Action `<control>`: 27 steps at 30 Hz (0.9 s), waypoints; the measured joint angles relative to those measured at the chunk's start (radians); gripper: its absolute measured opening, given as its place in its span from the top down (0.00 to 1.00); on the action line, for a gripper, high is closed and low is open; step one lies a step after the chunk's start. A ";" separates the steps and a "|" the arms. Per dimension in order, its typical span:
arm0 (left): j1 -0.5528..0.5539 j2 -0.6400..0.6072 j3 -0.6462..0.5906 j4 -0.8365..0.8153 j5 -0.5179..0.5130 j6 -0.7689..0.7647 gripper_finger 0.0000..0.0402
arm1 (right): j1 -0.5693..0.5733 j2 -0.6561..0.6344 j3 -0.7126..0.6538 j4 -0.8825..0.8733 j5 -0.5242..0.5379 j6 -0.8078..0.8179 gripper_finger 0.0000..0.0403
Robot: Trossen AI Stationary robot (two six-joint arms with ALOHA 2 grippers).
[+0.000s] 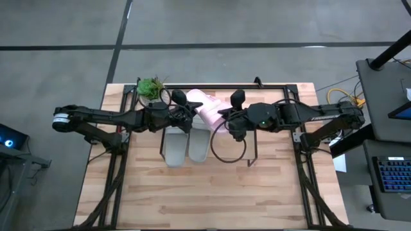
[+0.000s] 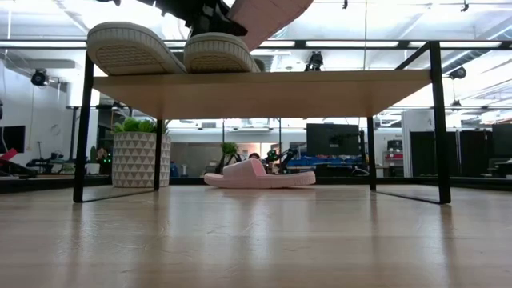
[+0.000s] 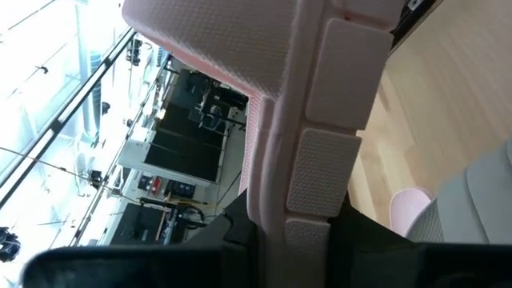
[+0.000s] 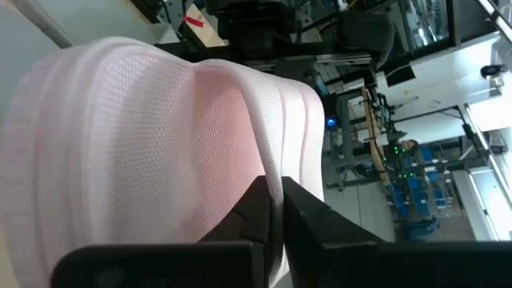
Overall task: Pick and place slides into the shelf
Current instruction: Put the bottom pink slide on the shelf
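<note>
Two grey slides [image 1: 186, 146] lie side by side on the shelf [image 1: 252, 156] board, soles overhanging its near edge in the low view. A pale pink slide [image 1: 207, 110] is held aloft above the shelf between both arms, tilted. The left gripper [image 1: 180, 114] has its jaws closed on this raised slide's sole edge, as the left wrist view shows. The right gripper [image 1: 226, 120] has its jaws pinched nearly together on the slide's ribbed strap, as the right wrist view shows. The second pale pink slide [image 2: 260, 175] rests on the desk [image 1: 212, 199] beyond the shelf, near a potted plant [image 1: 150, 87] at the far-left corner.
</note>
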 joint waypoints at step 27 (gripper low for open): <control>0.000 -0.316 -0.072 -0.146 -0.188 -0.510 0.52 | 0.117 -0.003 -0.002 -0.170 0.444 0.442 0.98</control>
